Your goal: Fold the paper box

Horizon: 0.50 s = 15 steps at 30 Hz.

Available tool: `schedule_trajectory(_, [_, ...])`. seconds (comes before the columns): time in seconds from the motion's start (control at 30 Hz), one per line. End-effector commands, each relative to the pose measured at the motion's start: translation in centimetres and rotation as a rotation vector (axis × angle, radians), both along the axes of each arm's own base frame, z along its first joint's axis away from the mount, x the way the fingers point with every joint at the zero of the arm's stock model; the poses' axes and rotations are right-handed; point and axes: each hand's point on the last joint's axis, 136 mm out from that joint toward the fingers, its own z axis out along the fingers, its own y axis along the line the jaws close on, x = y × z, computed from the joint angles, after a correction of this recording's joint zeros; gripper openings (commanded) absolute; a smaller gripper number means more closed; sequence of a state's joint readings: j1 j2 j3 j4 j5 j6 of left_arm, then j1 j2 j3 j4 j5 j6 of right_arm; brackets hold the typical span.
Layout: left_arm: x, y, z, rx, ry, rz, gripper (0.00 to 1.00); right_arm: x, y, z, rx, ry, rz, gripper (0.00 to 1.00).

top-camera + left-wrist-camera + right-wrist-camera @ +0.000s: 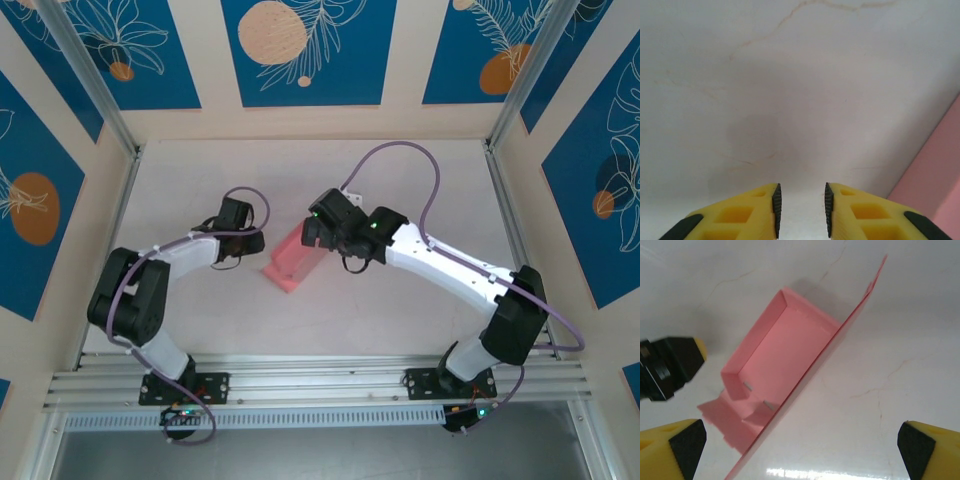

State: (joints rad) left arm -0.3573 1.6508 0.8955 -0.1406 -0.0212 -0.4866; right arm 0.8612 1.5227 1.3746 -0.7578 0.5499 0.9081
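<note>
The salmon-pink paper box (292, 262) lies half-formed at the table's middle. In the right wrist view the paper box (785, 350) has raised side walls, one long wall standing up, and loose flaps at its near end. My right gripper (318, 228) hovers just above its far end, and in its own view the right gripper (802, 455) is open wide, holding nothing. My left gripper (252, 240) sits just left of the box, apart from it. From its wrist the left gripper (801, 210) is open over bare table, a pink box edge (935, 175) at right.
The white marbled table (400, 310) is fenced by aluminium posts (120, 130) and patterned walls. A metal rail (320, 385) runs along the near edge by the arm bases. The black end of the left arm (670, 365) shows beside the box.
</note>
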Motion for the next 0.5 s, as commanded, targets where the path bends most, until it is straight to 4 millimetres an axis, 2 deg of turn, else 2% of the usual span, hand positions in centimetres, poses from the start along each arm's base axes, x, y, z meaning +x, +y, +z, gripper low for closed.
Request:
schedule_trajectory(0.0, [0.0,-1.6,-0.2,-0.065,0.008,-0.060,0.29,1.6,0.7,0.9,0.076,-0.009,0.051,1.00])
schedule_trajectory(0.23, [-2.7,-5.0,-1.4,-0.209,0.059,-0.128,0.27,5.6,0.1,0.3,0.230,0.050,0.093,1.00])
schedule_trajectory(0.47, [-5.6,-8.7,0.3,-0.353,0.045,-0.143,0.26,9.4,-0.2,-0.4,0.345,0.109,0.123,1.00])
